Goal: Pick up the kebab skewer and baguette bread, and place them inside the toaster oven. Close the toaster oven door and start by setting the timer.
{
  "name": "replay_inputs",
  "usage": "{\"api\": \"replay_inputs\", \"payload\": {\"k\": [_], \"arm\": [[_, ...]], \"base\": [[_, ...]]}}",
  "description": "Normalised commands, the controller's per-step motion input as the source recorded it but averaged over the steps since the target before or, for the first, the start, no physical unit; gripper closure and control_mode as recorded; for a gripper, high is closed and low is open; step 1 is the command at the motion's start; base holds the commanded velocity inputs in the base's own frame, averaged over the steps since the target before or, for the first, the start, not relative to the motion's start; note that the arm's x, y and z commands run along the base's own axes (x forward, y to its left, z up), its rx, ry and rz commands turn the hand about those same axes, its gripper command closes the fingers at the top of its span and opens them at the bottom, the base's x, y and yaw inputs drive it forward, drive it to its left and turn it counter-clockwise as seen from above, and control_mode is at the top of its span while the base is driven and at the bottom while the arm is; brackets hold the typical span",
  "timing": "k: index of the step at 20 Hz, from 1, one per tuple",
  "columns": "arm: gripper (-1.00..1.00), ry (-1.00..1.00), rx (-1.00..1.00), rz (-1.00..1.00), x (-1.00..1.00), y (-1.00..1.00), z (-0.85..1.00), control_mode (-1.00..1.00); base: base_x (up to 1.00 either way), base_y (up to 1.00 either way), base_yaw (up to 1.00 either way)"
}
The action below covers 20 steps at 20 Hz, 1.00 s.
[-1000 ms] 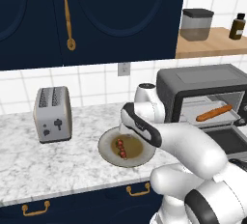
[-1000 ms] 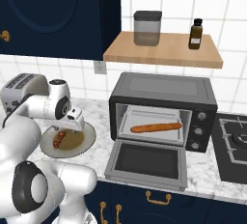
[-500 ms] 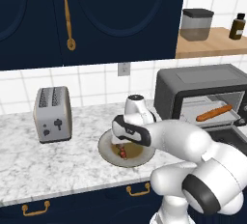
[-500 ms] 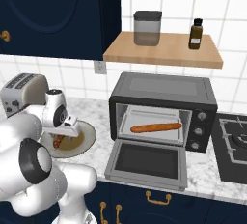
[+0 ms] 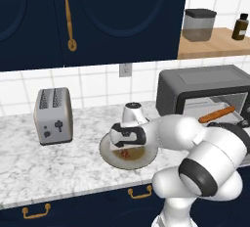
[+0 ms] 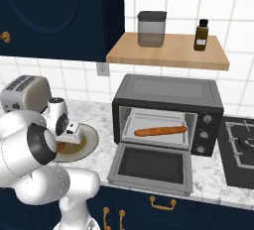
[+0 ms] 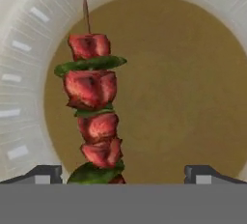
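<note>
The toaster oven sits on the counter w/ the toaster oven door dropped fully open; the baguette bread already lies on the rack inside. Left of the oven is the plate, and the arm is bent down over it. The kebab skewer lies on the plate's brown centre, toward one side in the hand view. The gripper hovers just above the plate, jaws spread wide, nothing held; one fingertip stands near the skewer's lower end, the other well off to the side. Risks, as judged: skewer is off-centre btwn the jaws, so closing may push it sideways instead of clamping it. Thin stick plus lumpy chunks means a grip on a chunk could slip or tilt. Descending too far could strike the plate and shift it.
</note>
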Motion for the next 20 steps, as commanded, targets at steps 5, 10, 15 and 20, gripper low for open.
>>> {"api": "replay_inputs", "payload": {"k": [5,10,15,20], "arm": [[-1.0,0.0,0.0,0.0,0.05,0.11,-0.04,-1.0],[-1.0,0.0,0.0,0.0,0.0,-0.04,-0.07,-1.0],[-1.0,-0.07,0.0,0.0,0.0,-0.16,-0.34,-1.0],[1.0,-0.05,0.0,0.0,0.0,-0.04,-0.18,-1.0]], "base": [[0.0,0.0,0.0],[0.0,0.0,0.0],[0.0,0.0,0.0],[0.0,0.0,0.0]]}}
